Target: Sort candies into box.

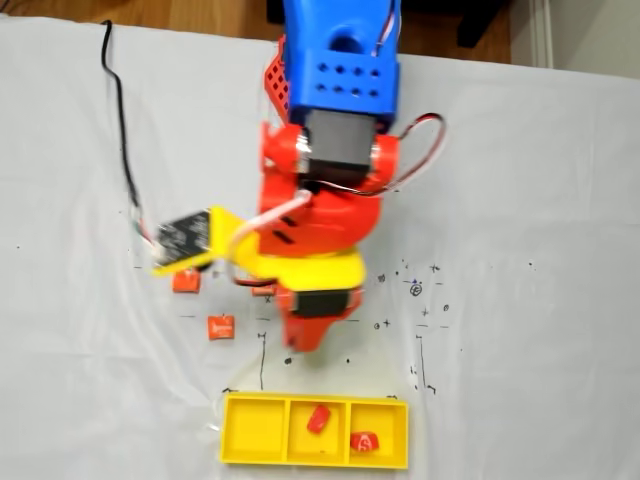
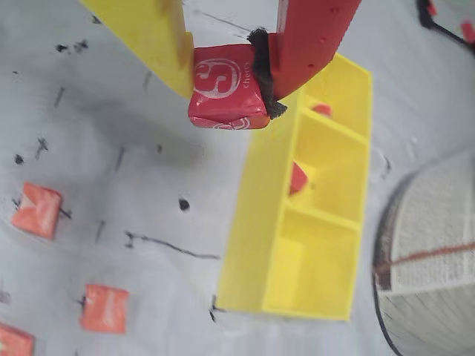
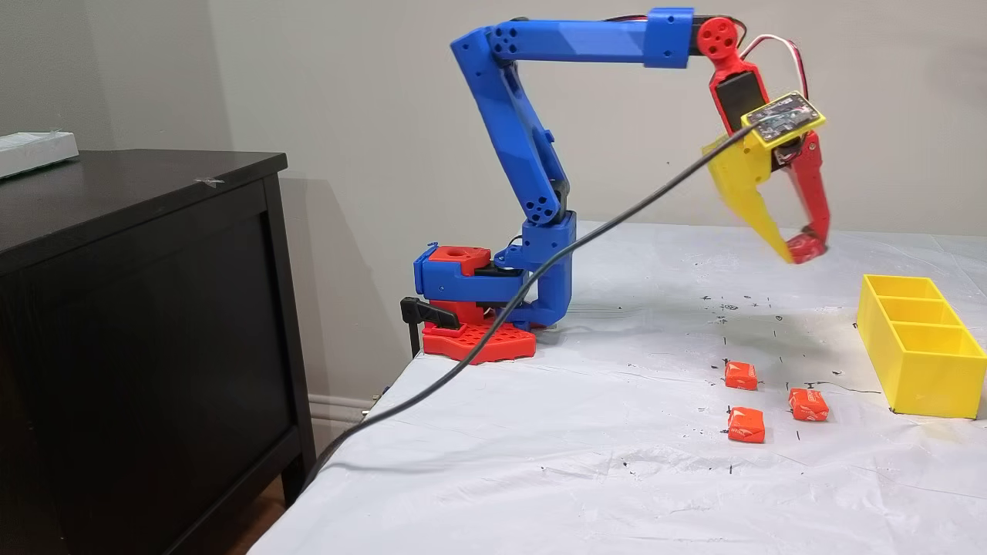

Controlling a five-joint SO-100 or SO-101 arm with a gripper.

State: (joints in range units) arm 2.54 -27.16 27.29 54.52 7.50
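Note:
My gripper point(image 2: 226, 93) is shut on one orange-red candy point(image 2: 223, 78), pinched between the yellow finger and the red finger. In a fixed view the gripper point(image 3: 802, 248) hangs well above the table, left of the yellow three-compartment box point(image 3: 921, 347). The wrist view puts the box point(image 2: 297, 222) just right of and below the held candy. Two candies lie inside the box point(image 1: 250, 432): one in the middle compartment point(image 1: 318, 418) and one in the right compartment point(image 1: 364, 440). Three loose candies point(image 3: 741, 375) point(image 3: 746, 425) point(image 3: 808, 405) rest on the white cloth left of the box.
A black cable point(image 3: 540, 270) runs from the wrist camera down over the table's left edge. The arm's red and blue base point(image 3: 478, 308) stands at the table's left edge, beside a dark cabinet point(image 3: 139, 308). A round pale object with a dark rim point(image 2: 438, 252) sits right of the box.

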